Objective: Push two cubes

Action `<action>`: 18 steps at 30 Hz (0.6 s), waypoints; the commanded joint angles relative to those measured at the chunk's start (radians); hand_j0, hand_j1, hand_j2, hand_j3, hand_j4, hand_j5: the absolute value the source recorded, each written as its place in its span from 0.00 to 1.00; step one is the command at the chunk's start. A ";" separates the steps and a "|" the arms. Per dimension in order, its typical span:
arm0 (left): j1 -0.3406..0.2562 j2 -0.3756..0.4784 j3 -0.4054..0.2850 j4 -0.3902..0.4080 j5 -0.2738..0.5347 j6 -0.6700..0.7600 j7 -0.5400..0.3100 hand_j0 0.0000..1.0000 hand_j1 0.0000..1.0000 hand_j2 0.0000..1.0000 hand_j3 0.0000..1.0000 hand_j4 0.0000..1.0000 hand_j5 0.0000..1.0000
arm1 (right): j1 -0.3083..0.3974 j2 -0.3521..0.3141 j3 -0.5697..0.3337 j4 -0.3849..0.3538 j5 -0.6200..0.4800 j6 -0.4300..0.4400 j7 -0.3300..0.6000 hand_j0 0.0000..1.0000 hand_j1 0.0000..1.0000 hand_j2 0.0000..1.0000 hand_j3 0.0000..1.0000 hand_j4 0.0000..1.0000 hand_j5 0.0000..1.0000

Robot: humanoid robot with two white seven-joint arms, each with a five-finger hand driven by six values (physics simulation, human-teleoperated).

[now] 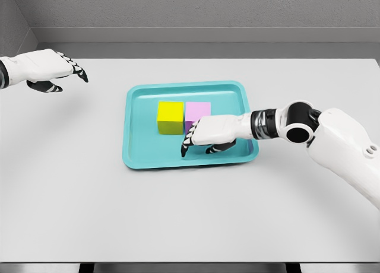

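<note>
Right hand (205,136) over tray (136,157), fingers loosely apart, holding nothing, just beside pink cube (198,111), likely lining up to push. Yellow cube (170,117) touches pink. Left hand (56,71) well off tray, fingers relaxed.

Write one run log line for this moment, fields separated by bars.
right hand: open, over teal tray, in front of pink cube | yellow cube: beside pink cube | left hand: open, far left
</note>
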 commanded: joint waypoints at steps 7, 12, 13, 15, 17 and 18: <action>0.000 0.002 0.001 0.000 0.004 0.003 0.000 0.71 0.71 0.71 0.71 0.71 0.71 | 0.002 -0.058 -0.016 -0.173 -0.014 0.003 0.001 0.69 0.69 0.69 0.69 0.69 0.69; 0.002 -0.003 -0.004 0.002 0.004 0.003 0.000 0.71 0.71 0.71 0.71 0.71 0.71 | 0.020 -0.254 -0.174 -0.392 -0.109 0.003 0.000 0.69 0.69 0.69 0.69 0.69 0.69; 0.002 -0.011 -0.005 0.000 0.002 0.003 0.000 0.71 0.71 0.71 0.71 0.71 0.71 | 0.023 -0.291 -0.218 -0.397 -0.135 0.003 0.000 0.69 0.69 0.69 0.69 0.69 0.69; 0.002 -0.015 -0.007 -0.003 0.004 0.003 0.000 0.71 0.71 0.71 0.71 0.71 0.71 | 0.023 -0.320 -0.304 -0.390 -0.153 0.003 -0.002 0.69 0.69 0.69 0.69 0.69 0.69; 0.002 -0.015 -0.008 -0.003 0.004 0.003 0.000 0.71 0.71 0.71 0.71 0.71 0.71 | 0.028 -0.353 -0.317 -0.375 -0.147 0.003 -0.002 0.69 0.69 0.69 0.69 0.69 0.69; 0.002 -0.017 -0.010 -0.003 0.004 0.003 0.000 0.71 0.71 0.71 0.71 0.71 0.71 | 0.028 -0.350 -0.317 -0.329 -0.144 0.003 -0.002 0.69 0.69 0.69 0.69 0.69 0.69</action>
